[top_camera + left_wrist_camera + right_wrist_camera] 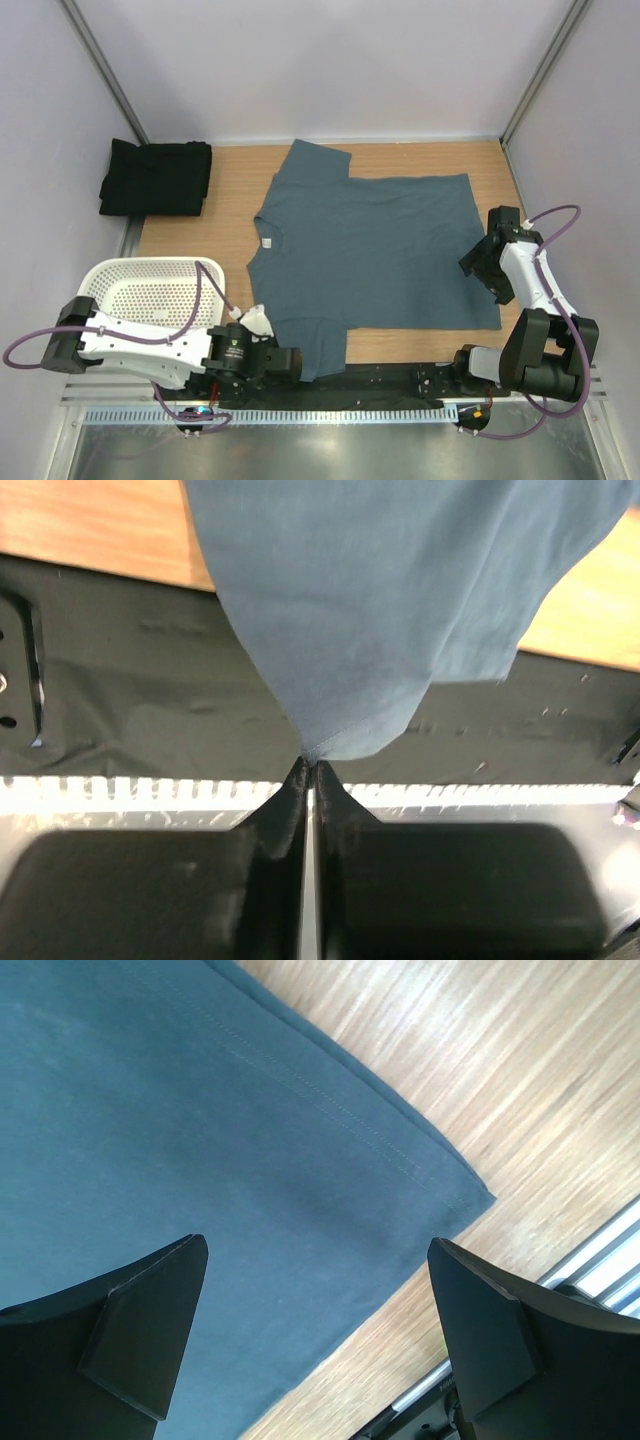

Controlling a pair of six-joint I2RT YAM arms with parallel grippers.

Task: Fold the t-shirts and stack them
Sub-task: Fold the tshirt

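Closest to the lens, the left end effector (308, 770) is clenched on the hem of the near sleeve (380, 630) of the blue-grey shirt (370, 250). That shirt lies spread flat on the worktop (230, 190), collar towards the left arm's side, with the pinched sleeve trailing over the near edge. The right end effector (320, 1340) hangs released, fingers wide, over the bottom hem close to its near corner. The black shirt (157, 178) sits already folded at the far left corner, well apart, and a white basket (150, 290) stands beside the left arm. I judge the cloth light, limp and quick to sag or wrinkle. I would pinch it at hems and corners, two points at once, and lift evenly, since a one-sided pull could drag it askew.
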